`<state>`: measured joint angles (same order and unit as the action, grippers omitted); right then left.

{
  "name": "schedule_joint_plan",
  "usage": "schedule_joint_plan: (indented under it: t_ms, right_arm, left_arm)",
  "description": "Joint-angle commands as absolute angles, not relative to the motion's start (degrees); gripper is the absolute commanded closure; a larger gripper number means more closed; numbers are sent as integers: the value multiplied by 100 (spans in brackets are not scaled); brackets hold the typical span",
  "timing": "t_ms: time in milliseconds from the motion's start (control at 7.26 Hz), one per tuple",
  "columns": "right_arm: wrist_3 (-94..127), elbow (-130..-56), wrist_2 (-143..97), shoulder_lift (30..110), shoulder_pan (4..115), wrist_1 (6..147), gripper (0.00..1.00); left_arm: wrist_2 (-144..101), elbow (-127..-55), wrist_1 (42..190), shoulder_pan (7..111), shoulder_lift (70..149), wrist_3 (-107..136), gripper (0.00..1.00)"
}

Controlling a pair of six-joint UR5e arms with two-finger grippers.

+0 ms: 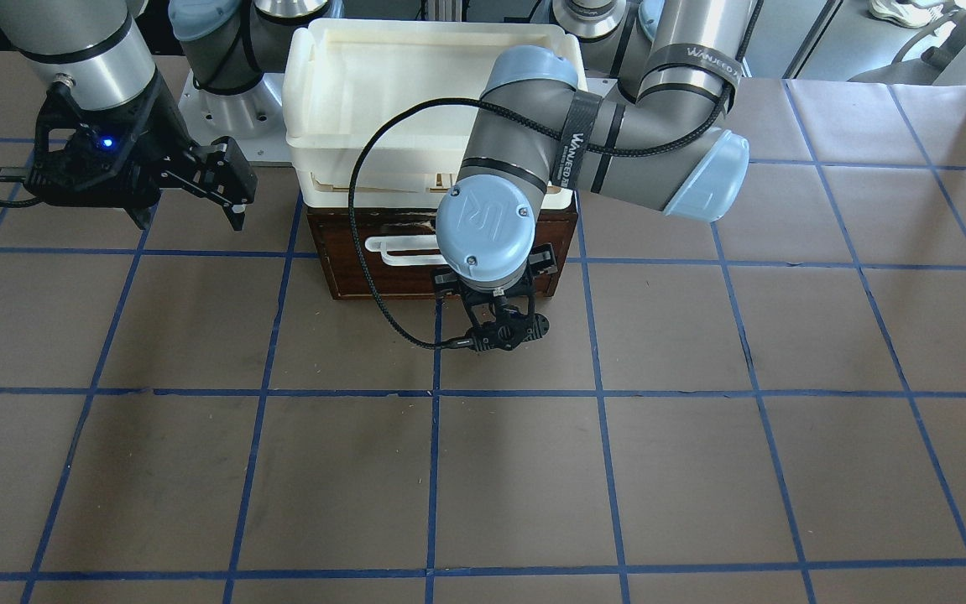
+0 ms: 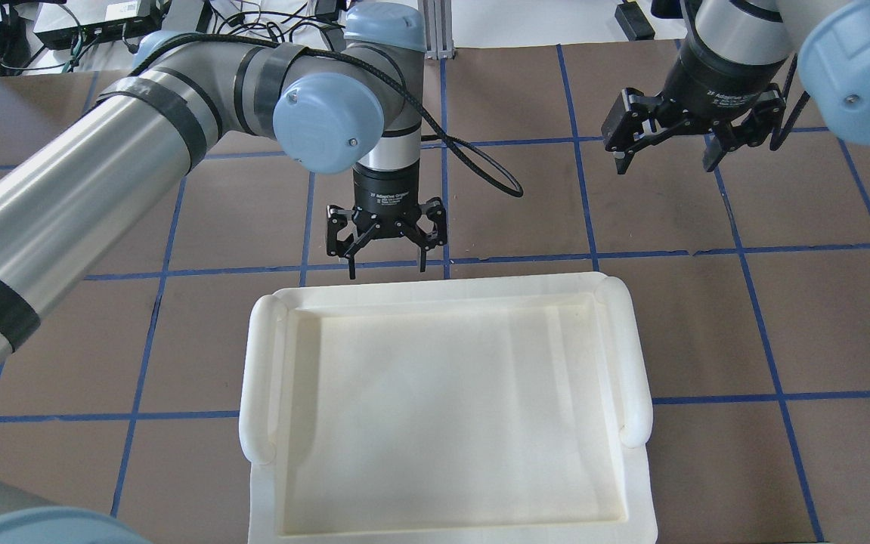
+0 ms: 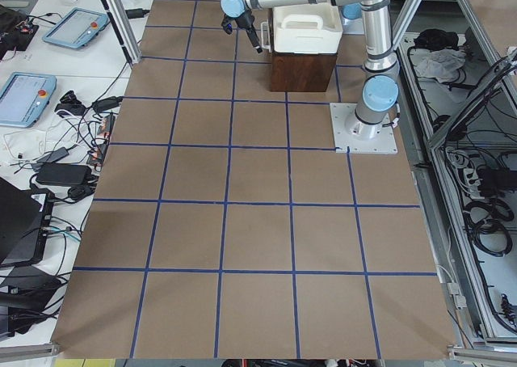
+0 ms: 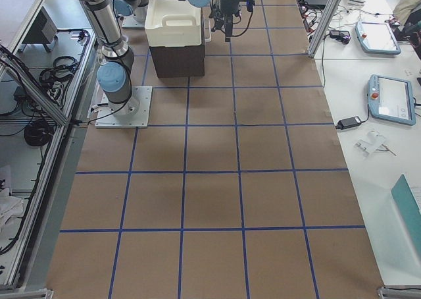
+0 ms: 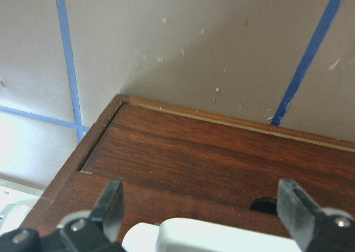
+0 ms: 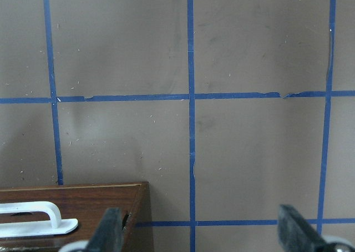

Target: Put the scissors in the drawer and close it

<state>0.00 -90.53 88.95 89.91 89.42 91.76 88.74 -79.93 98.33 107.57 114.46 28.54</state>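
Brown-paper table (image 1: 197,470), blue grid: drawer (image 1: 348,273) sits shut, flush under the cream tray (image 2: 261,378), left gripper (image 2: 387,270) spread wide and empty just over its white handle (image 1: 394,249), right gripper (image 2: 665,162) likewise spread and empty, well off to the side.

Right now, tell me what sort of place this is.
Likely a robotics lab cell: a table gridded with blue tape, left arm and right arm bolted to it, teach pendants and cables on side benches.
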Motion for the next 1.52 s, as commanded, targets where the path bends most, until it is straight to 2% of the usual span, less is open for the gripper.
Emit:
schedule_joint_plan:
  t_ms: [0, 413, 964, 1378]
  right_arm:
    - [0, -9053, 8903, 9000, 8938, 9176, 0]
    - [0, -9053, 8895, 9000, 8947, 9176, 0]
    - [0, -9053, 8895, 9000, 8938, 9167, 0]
    - [0, -9053, 8895, 9000, 8938, 9167, 0]
  left_arm:
    - [8868, -7446, 9800, 10268, 11269, 2096, 0]
    - [9106, -7418, 9142, 9636, 10742, 822, 0]
    - [9097, -7541, 9132, 8878, 10135, -130, 0]
    - [9088, -8171, 8711, 8780, 9757, -396, 0]
